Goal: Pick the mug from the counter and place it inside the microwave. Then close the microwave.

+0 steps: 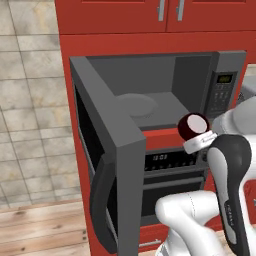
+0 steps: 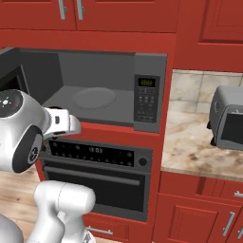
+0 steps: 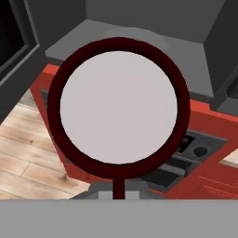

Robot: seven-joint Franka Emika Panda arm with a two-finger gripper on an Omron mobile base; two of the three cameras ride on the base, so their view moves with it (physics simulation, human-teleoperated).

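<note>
While mug hides fingers in hand view, gripper carries it; finger spread unreadable; microwave open just beyond.

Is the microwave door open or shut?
Open: the microwave door swings out left, baring the grey inside and its round plate.

Marbled counter – a silver toaster oven stands on it, right side

The white arm is rising from the base, bending at its dark elbow and reaching forward at mid height, its gripper carrying the mug with the jaws closing on it.
</note>
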